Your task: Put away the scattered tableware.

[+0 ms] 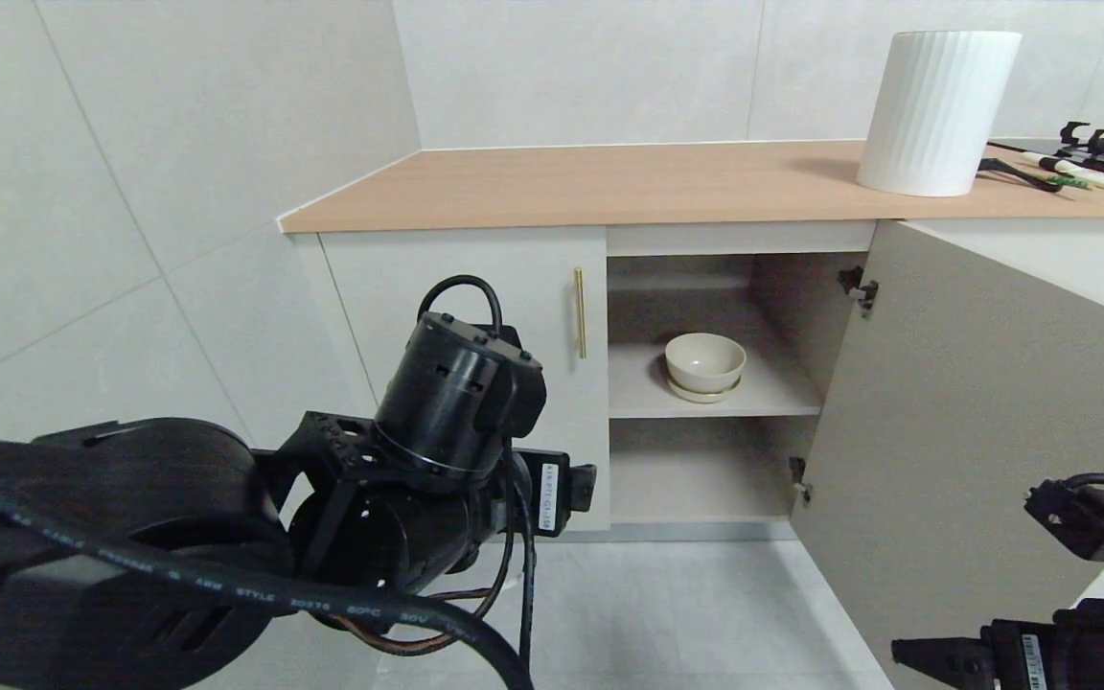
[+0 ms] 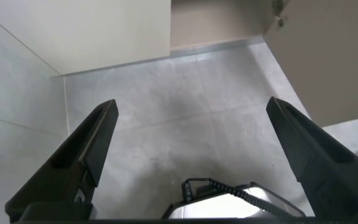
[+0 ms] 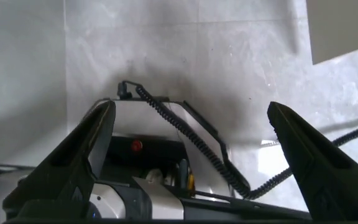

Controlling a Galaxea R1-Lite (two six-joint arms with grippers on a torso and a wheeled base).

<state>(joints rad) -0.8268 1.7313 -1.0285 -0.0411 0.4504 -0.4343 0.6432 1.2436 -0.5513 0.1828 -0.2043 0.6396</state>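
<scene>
Sitting on a plate (image 1: 702, 393) on the shelf (image 1: 782, 391), the bowl (image 1: 704, 361) looks stowed, well ahead of the left hand (image 2: 191, 107) and right hand (image 3: 191, 111), both spread wide, empty, low over the floor (image 2: 185, 81); door (image 1: 974, 402) open for access.

A beige bowl (image 1: 704, 359) sits on a saucer (image 1: 702, 394) on the middle shelf (image 1: 777, 391) of the open cabinet (image 1: 475, 287); a white ribbed container (image 1: 935, 110) stands on the wooden countertop (image 1: 609, 182), utensils (image 1: 1103, 179) just beside it
</scene>
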